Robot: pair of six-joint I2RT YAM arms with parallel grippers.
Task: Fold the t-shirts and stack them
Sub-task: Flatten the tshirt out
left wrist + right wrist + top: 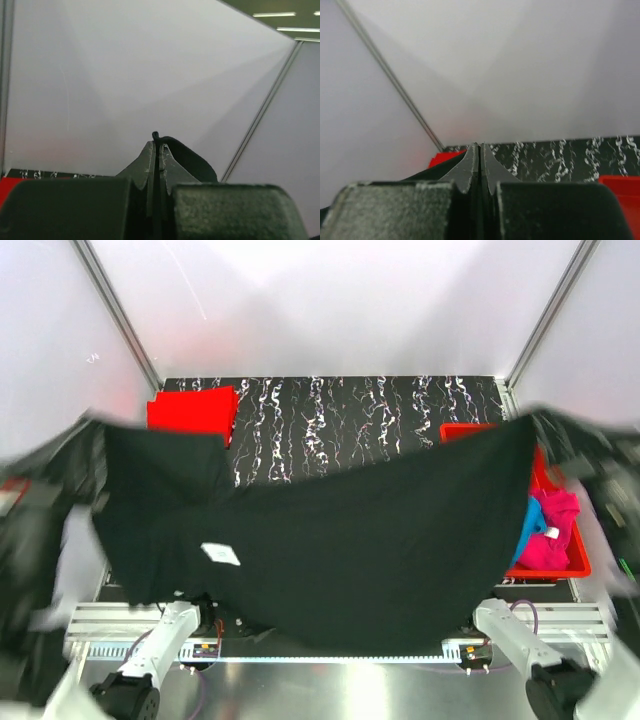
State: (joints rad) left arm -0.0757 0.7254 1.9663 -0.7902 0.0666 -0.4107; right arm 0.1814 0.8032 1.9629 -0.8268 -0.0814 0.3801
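The black shirt (340,550) is hanging spread wide in the air, stretching between the left gripper (156,145) and right gripper (479,149) pinching its upper corners, while the folded red shirt (190,408) is lying flat just beyond the left gripper and the crumpled blue shirt (527,524) and magenta shirt (556,532) are lying heaped together below the right gripper.

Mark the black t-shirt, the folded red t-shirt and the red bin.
black t-shirt (330,540): top external view, middle of the held-up cloth.
folded red t-shirt (192,408): top external view, centre of its top face.
red bin (465,430): top external view, far left rim corner.
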